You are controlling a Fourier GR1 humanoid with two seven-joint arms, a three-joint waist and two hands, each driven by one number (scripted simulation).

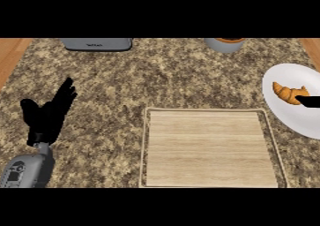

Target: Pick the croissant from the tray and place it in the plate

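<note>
Two black hands show in the head view, well apart from each other. One, the left hand (48, 115), stands at the view's left on its grey forearm, fingers straight and up with the thumb set off to its own left side; it is wide and holds nothing, resting over the speckled stone counter (188, 75). Just to the right of that hand, across a strip of bare counter, lies the wooden tray (208, 150), a pale rectangle with a thin raised rim and nothing on its boards. Of the right hand (313, 102) only a dark tip shows, coming in from the view's right edge, so I cannot tell whether its fingers are spread or curled. That tip lies over the white plate (299, 121), which sits beyond the tray's right far corner and is cut by the picture's edge. Touching the tip, or just beside it on its left, is the croissant (289, 93), golden and curved, lying on the plate's far half. Farther from both hands, along the counter's far edge, stand a grey appliance (97, 43) ahead of the left hand and a grey cup (225, 44) with an orange rim.
</note>
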